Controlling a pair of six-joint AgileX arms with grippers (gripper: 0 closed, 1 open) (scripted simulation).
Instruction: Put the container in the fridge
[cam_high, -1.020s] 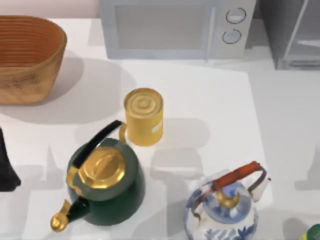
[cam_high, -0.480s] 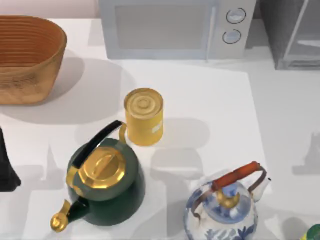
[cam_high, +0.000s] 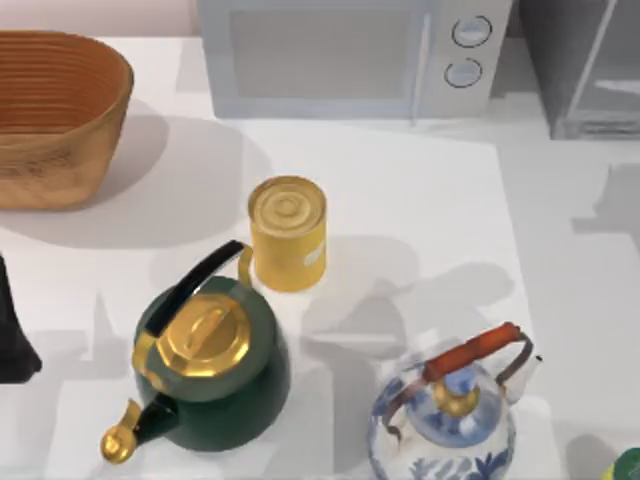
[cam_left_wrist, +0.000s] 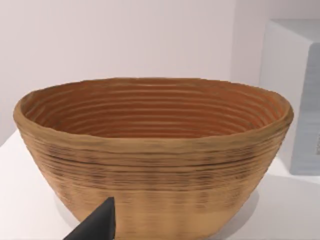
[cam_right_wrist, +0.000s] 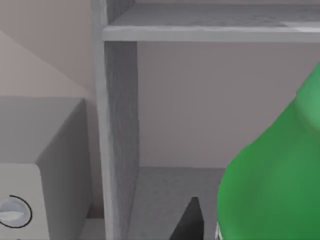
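The right gripper (cam_right_wrist: 191, 223) shows as a dark tip just beside a green container (cam_right_wrist: 272, 180), which bulks close against the wrist camera. I cannot tell whether the gripper is clasping the container or merely alongside it. From above, a sliver of the same green sits at the table's near right corner (cam_high: 628, 466).

Past the gripper, the fridge (cam_right_wrist: 120, 125) stands open, with a shelf across the top and a bare grey floor below. In my judgement the coming move runs straight ahead into that compartment. The right arm is plainly the nearer one, since the fridge (cam_high: 585, 70) is at the far right. I cannot make out the container's long axis.

The left gripper (cam_left_wrist: 95, 226) is parked at the left edge, facing a basket (cam_left_wrist: 150, 165).

No writing is readable. A yellow can (cam_high: 288, 232) carries a pale label, which is illegible.
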